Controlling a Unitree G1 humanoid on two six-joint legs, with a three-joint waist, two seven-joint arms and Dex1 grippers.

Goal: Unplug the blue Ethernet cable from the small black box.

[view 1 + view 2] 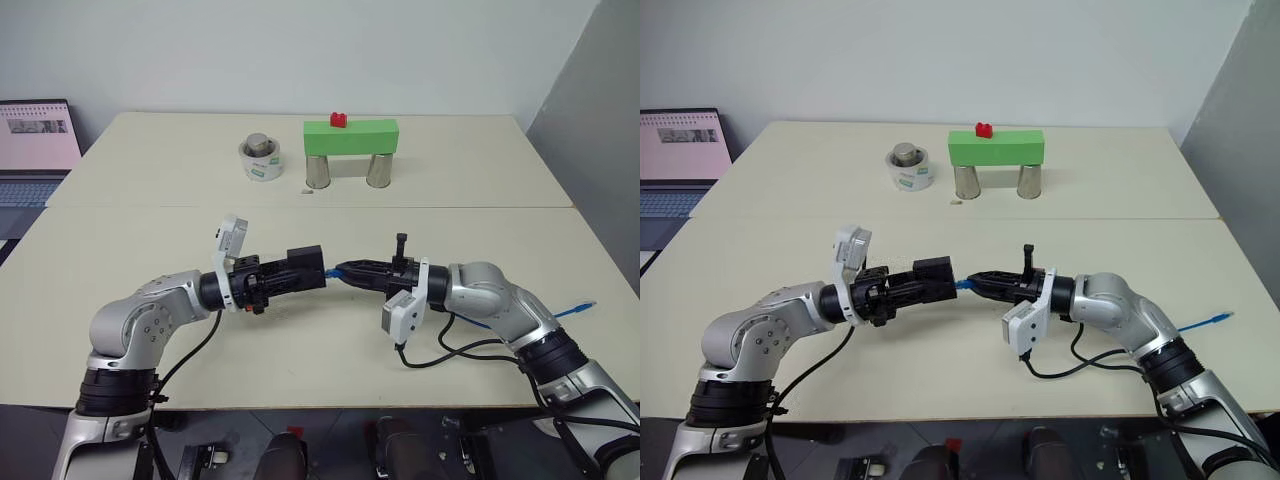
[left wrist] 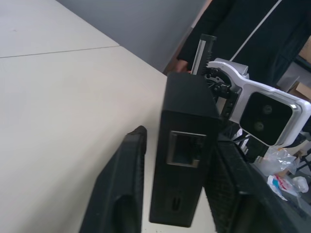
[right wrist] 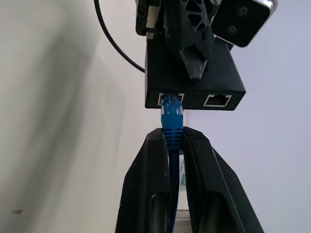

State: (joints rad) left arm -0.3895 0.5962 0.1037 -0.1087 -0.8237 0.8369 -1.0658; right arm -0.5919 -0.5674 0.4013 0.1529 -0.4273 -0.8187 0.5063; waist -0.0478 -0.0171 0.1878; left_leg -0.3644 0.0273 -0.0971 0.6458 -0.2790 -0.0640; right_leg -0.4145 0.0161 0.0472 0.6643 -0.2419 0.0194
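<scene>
Fingers of both grippers clamp: left gripper [image 1: 300, 268] pinches the small black box [image 1: 306, 266], right gripper [image 1: 345, 271] pinches the blue Ethernet cable [image 1: 332, 272] at its plug. Head view: box and plug meet mid-air above the table [image 1: 320, 215], centre frame; cable tail exits at 3 o'clock.

Left wrist view: box between fingers, empty port facing camera.

Right wrist view: plug seated in port at 12 o'clock.

Judgement: grasps made; next, depress latch, pull apart straight. No readable writing.
</scene>
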